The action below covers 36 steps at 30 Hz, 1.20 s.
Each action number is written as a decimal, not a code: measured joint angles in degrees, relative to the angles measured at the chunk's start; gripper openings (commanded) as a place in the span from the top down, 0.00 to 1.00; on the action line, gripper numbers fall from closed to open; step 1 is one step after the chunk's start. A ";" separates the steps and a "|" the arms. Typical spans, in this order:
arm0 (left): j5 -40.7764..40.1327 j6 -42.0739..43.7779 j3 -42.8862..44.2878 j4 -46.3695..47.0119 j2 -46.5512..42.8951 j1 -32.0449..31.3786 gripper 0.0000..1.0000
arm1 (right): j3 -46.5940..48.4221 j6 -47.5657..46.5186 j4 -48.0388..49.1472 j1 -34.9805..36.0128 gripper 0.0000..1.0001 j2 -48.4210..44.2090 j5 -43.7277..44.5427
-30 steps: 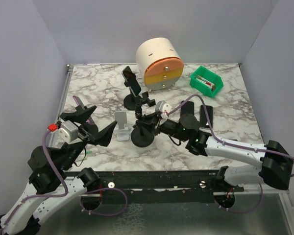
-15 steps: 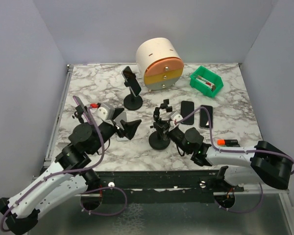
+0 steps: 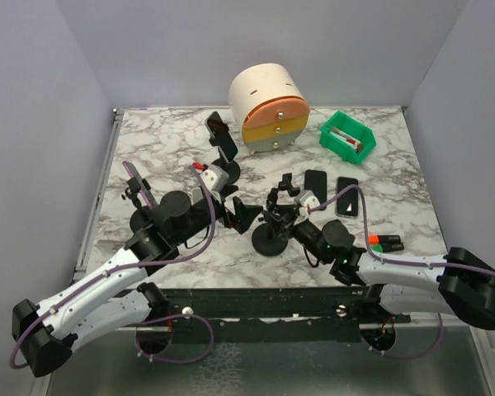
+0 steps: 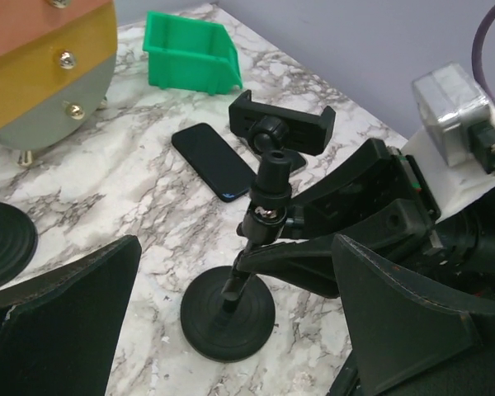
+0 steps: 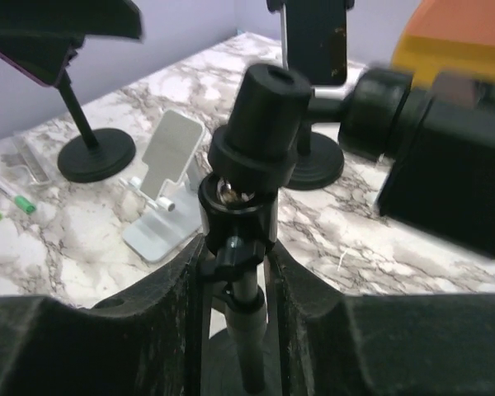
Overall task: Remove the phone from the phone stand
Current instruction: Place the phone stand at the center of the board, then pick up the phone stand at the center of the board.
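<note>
The centre stand (image 4: pixel 264 206) that both arms crowd around carries an empty cradle (image 4: pixel 282 125), and loose phones (image 3: pixel 315 183) lie flat on the tabletop (image 3: pixel 157 140) beyond it, so the job looks to rest on the phone (image 3: pixel 221 137) clipped in the back stand (image 5: pixel 312 169). That phone sits off to the left of the left claw (image 4: pixel 235 247), outside its wrist view; only the rim of the back stand's base shows at that view's left edge. Its long axis runs steeply upward with a lean. The left claw is spread wide, its fingers straddling open space short of the centre stand and touching nothing. The right claw (image 5: pixel 235 256) hugs the centre stand's stem just below the ball joint, a finger close on either side; whether it pinches the stem or merely brackets it cannot be told. From the right claw the phone stands straight ahead, beyond the stem, with nothing of the left arm in between. The left claw is the nearer one, so it will likely have to swing left and rise to meet the phone's edges.
</note>
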 measured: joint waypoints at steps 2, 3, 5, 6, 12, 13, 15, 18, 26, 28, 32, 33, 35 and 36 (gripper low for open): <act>1.29 -0.02 0.00 1.11 1.73 0.00 0.01 | -0.04 0.83 -1.27 0.00 0.58 -1.99 -0.55; 2.21 -0.02 0.07 1.92 2.93 -0.02 0.01 | -0.04 1.38 -1.92 0.00 0.58 -2.89 -0.72; 3.34 -0.02 0.44 2.62 4.72 0.00 0.01 | -0.09 1.90 -2.62 0.00 0.56 -4.33 -1.09; 3.82 -0.04 0.87 2.95 5.79 -0.02 0.01 | -0.09 2.10 -2.75 0.00 0.56 -5.01 -1.22; 5.57 -0.04 3.93 4.52 11.56 0.00 0.01 | -0.17 3.45 -4.81 0.00 0.48 -8.20 -2.03; 5.92 -0.07 4.13 4.74 12.20 0.00 0.01 | -0.22 3.74 -5.75 0.00 0.46 -8.79 -2.23; 6.71 -0.20 4.44 4.87 13.38 0.00 0.01 | -0.42 4.72 -7.87 0.00 0.42 -10.29 -2.80; 7.45 -0.37 4.44 5.29 14.27 0.00 0.01 | -0.50 6.54 -12.07 0.00 0.25 -13.35 -3.76; 7.74 -0.28 4.42 7.54 12.20 0.00 0.01 | 4.17 11.56 -32.59 -0.02 0.09 -22.64 -8.39; 7.74 0.20 4.42 7.65 11.50 0.00 0.01 | 7.52 12.48 -38.49 -0.02 0.09 -23.34 -11.04; 7.85 1.81 4.13 7.34 10.95 0.00 0.01 | 12.35 13.38 -47.52 -0.04 0.09 -24.68 -17.57; 8.02 2.36 3.78 7.34 10.80 0.00 0.01 | 12.85 13.44 -49.18 -0.07 0.09 -25.38 -19.32; 9.31 3.48 3.02 7.30 10.60 0.00 0.01 | 13.05 13.51 -51.63 -0.04 0.09 -27.71 -22.34; 10.49 4.22 2.73 7.15 10.64 0.00 0.01 | 13.05 13.53 -52.76 -0.04 0.09 -29.38 -23.47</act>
